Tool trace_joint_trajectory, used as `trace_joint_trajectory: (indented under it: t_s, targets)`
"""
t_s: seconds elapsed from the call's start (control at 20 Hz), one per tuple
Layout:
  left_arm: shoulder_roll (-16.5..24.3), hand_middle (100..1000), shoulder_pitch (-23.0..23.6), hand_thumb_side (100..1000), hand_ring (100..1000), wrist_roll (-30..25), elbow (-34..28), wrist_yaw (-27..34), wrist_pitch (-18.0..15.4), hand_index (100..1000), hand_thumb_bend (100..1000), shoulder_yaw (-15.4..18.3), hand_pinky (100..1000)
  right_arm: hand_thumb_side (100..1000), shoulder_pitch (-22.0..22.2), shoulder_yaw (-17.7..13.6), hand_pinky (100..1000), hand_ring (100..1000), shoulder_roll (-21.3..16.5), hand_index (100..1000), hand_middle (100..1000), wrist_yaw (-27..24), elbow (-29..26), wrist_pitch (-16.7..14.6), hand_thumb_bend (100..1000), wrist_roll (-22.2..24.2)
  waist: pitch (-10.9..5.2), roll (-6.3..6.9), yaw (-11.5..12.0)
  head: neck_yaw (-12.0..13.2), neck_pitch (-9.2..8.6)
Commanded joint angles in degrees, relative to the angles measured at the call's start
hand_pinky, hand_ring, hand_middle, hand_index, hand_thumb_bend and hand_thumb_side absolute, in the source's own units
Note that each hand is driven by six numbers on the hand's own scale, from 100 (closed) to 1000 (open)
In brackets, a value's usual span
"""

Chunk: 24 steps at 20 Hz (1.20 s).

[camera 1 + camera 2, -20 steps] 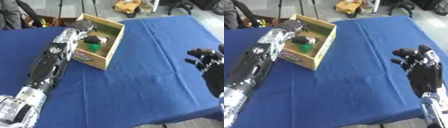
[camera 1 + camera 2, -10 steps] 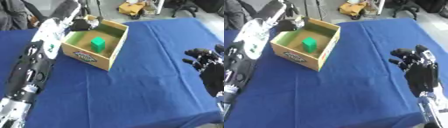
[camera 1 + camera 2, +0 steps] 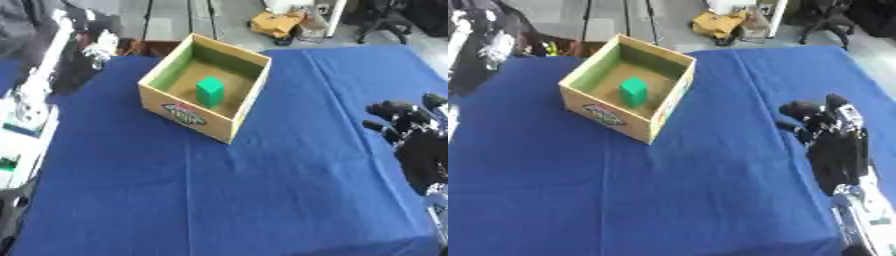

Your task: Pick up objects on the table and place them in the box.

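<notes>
An open cardboard box (image 3: 186, 114) with a green-lined inside stands on the blue tablecloth (image 3: 262, 195) at the back left. A green block (image 3: 210, 91) stands upright on its floor. My left arm (image 3: 39, 85) rises along the left edge, blurred, with the left hand (image 3: 98, 44) up beyond the box's left corner and clear of it. Whether it holds anything is not visible. My right hand (image 3: 830, 137) hovers at the right edge, fingers pointing left and relaxed, holding nothing.
Past the table's far edge lie a yellow-brown bag (image 3: 276, 23), an office chair (image 3: 386, 15) and dark stands on the floor. The table's right edge runs close to my right hand.
My left hand has come out of the box and swung up and to the left. The green block stays inside the box. The right hand has barely moved.
</notes>
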Motion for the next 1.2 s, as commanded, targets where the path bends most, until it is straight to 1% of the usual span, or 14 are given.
trace_joint_trajectory:
  t_s: [0.05, 0.15, 0.2, 0.35, 0.55, 0.75, 0.95, 1.2]
  targets:
    - [1.63, 459, 2.4, 925, 521, 0.6, -1.87, 7.71, -1.89, 655, 366, 1.5, 772, 953, -0.21, -0.65, 772, 836, -0.6, 687, 674, 0.59, -0.75, -0.34, 100, -0.1, -0.93, -0.09, 0.16, -0.3, 0.09]
    - [1.34, 463, 4.45, 960, 524, 0.34, -1.65, 10.68, -2.19, 662, 352, 1.86, 781, 956, 0.11, -0.88, 772, 835, -0.5, 686, 673, 0.71, -0.66, -0.46, 100, -0.26, -1.04, -0.28, 0.52, -0.42, 0.62]
    - [1.15, 463, 5.48, 960, 523, 0.18, -1.51, 11.84, -2.15, 662, 351, 2.27, 781, 956, 0.22, -0.91, 772, 835, -0.52, 686, 673, 0.77, -0.61, -0.47, 100, -0.33, -1.1, -0.31, 0.73, -0.25, 0.56]
    - [0.65, 463, 7.7, 972, 523, 0.37, -1.41, 13.34, -1.75, 662, 344, 3.68, 783, 959, 0.44, -1.06, 771, 835, -0.42, 685, 673, 0.87, -0.5, -0.51, 100, -0.61, -1.19, -0.41, 1.13, 0.01, 0.71]
    - [-0.49, 462, 10.04, 985, 522, 1.37, -1.58, 13.42, -1.16, 662, 339, 5.13, 785, 960, 0.66, -1.08, 771, 835, -0.29, 685, 673, 1.09, -0.38, -0.44, 100, -0.78, -1.26, -0.48, 1.7, -0.37, 0.68]
    - [-1.66, 460, 11.73, 993, 520, 2.03, -1.62, 13.19, -0.8, 660, 335, 5.79, 786, 959, 0.73, -1.05, 771, 834, -0.25, 684, 672, 1.04, -0.43, -0.44, 100, -0.83, -1.34, -0.61, 2.02, -0.47, 1.17]
    - [-2.55, 459, 12.3, 999, 519, 2.13, -1.65, 13.06, -0.54, 660, 332, 5.96, 786, 962, 0.82, -1.16, 771, 833, -0.13, 683, 671, 0.94, -0.45, -0.44, 100, -0.96, -1.38, -0.65, 2.08, -0.18, 1.68]
    - [-3.14, 458, 12.71, 1000, 518, 2.22, -1.48, 12.88, -0.45, 659, 330, 6.21, 786, 961, 0.83, -1.17, 771, 833, -0.09, 683, 671, 1.05, -0.42, -0.42, 100, -1.02, -1.3, -0.55, 2.12, 0.31, 1.23]
